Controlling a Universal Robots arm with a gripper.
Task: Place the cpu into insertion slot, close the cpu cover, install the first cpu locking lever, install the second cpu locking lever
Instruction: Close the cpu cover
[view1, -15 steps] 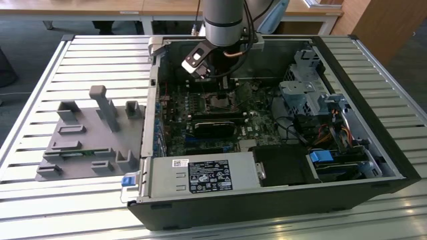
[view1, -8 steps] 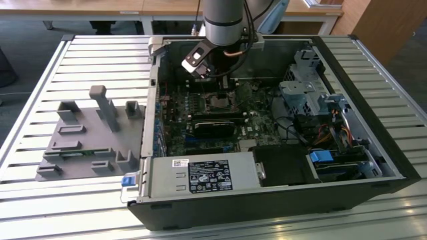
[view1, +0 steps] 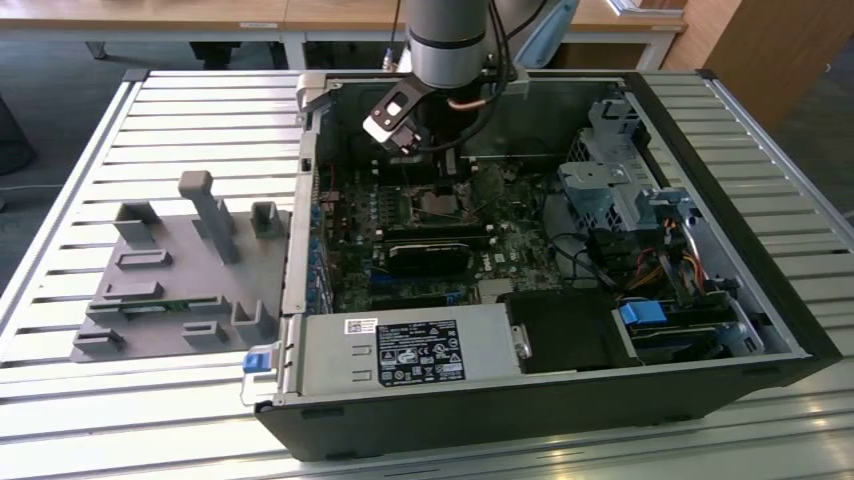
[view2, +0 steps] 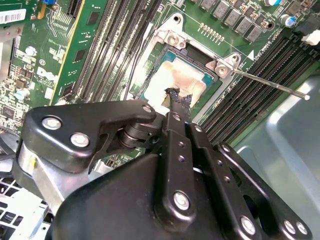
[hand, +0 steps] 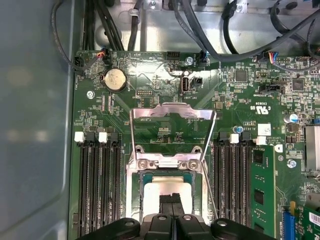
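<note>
The pincer (view2: 176, 96), closed on nothing, has its tip down at the cpu (view2: 180, 75) in the slot (view2: 142, 79), cover (hand: 172, 111) raised off the slot; I'd press gently, keeping it flat.

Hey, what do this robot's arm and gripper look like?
The arm is a smooth silver-grey tube with a dark band. The gripper is matte black: jointed bars pinned with silver screws, narrowing to slim fingers with rough black tips.
</note>
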